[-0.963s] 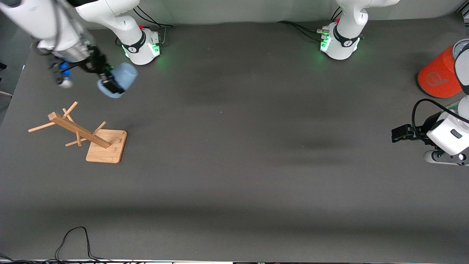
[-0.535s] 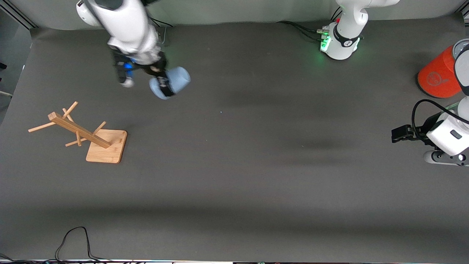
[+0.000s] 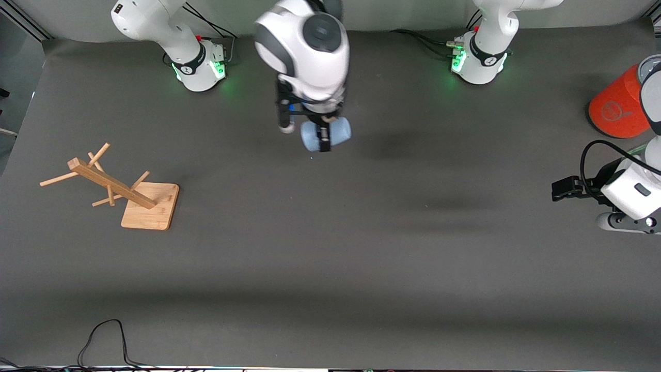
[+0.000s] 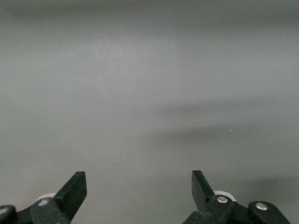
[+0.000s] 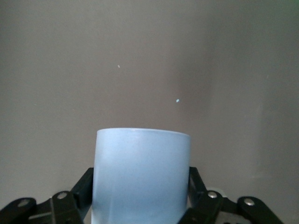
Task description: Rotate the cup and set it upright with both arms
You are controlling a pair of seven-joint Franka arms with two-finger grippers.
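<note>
**Pale blue cup carried sideways over the worktop's middle**

Front view: dark grey matte worktop (image 3: 330, 248), smooth, faintly streaked with soft shadows. Up in the air over its middle, between the two green-lit arm bases: small pale blue handleless plastic cup (image 3: 338, 133), smooth and matte, lying on its side, pinched across its body by the black two-finger right gripper (image 3: 325, 135) of the white jointed right arm (image 3: 304, 46). At the right arm's end of the worktop: pale wooden peg rack (image 3: 111, 187), slanted square post with thin round pegs on a flat rounded-corner base. At the left arm's end: large orange cylindrical can (image 3: 618, 106), partly hidden by the white left arm (image 3: 632, 191), which waits there high over the worktop. Thin black cable (image 3: 103, 338) looped at the worktop's edge nearest the camera.

Left wrist view: left gripper (image 4: 138, 191) spread wide, two black wedge-shaped fingertips (image 4: 74, 189) well apart over bare grey surface, holding nothing.

Right wrist view: cup's smooth cylindrical wall filling the space between the black fingers (image 5: 84, 186), touched on both sides; plain grey worktop underneath with two tiny pale specks.
</note>
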